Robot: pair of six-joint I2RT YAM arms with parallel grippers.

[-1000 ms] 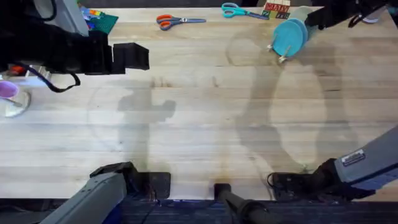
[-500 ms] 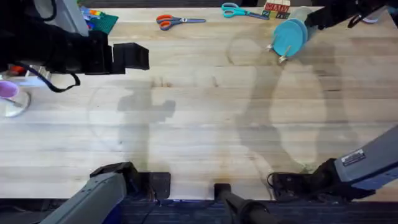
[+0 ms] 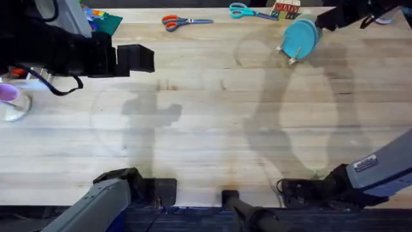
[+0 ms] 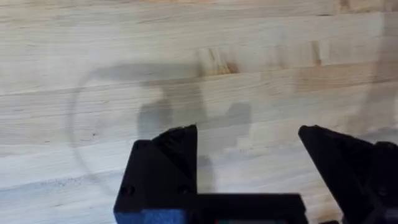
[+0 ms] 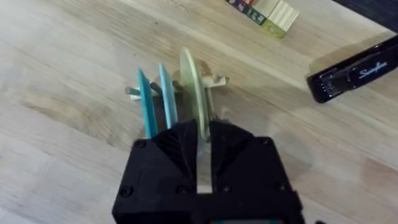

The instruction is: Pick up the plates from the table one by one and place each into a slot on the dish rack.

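Pale-plank table (image 3: 212,122) – bare mid | scissors (image 3: 185,22) far edge | plates (image 5: 168,99) in dish rack (image 5: 214,81)

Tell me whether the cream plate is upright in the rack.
Upright: the cream plate stands on edge in the dish rack, beside two blue plates.

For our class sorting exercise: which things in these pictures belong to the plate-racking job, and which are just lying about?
Job: teal plate, light blue plate, cream plate, dish rack, right gripper.
Lying about: orange scissors, teal scissors, stapler, letter blocks.
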